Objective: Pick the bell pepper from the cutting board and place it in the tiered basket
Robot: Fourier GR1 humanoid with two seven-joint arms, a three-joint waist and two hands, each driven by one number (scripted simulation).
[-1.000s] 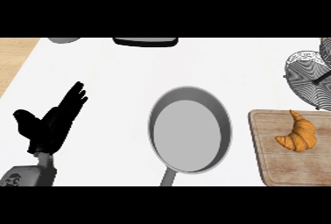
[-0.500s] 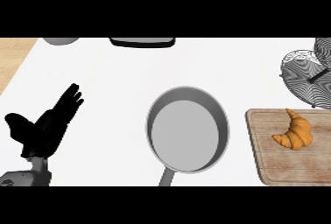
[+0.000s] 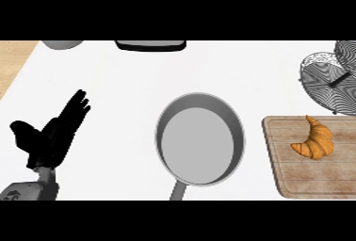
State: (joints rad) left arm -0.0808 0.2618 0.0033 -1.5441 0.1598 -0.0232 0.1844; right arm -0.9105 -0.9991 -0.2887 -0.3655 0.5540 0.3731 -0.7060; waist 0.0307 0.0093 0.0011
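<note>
Left hand (image 3: 50, 136) open above the white bench (image 3: 132, 84), fingers straight and pointing up and to the right, thumb spread to the left; the right hand does not appear.

A grey frying pan (image 3: 200, 139) lies at the centre of the bench, its handle running toward the lower edge of the view. To its right lies a wooden cutting board (image 3: 292, 176), cut off by the right edge. The item on the board is a golden-brown croissant (image 3: 315, 139), not a bell pepper; it rests on the board's upper half. Beyond the board, at upper right, stands the wire tiered basket (image 3: 334, 80), partly out of view. A grey rounded object (image 3: 62, 44) and a dark tray-like object (image 3: 150, 45) sit along the top edge.
</note>
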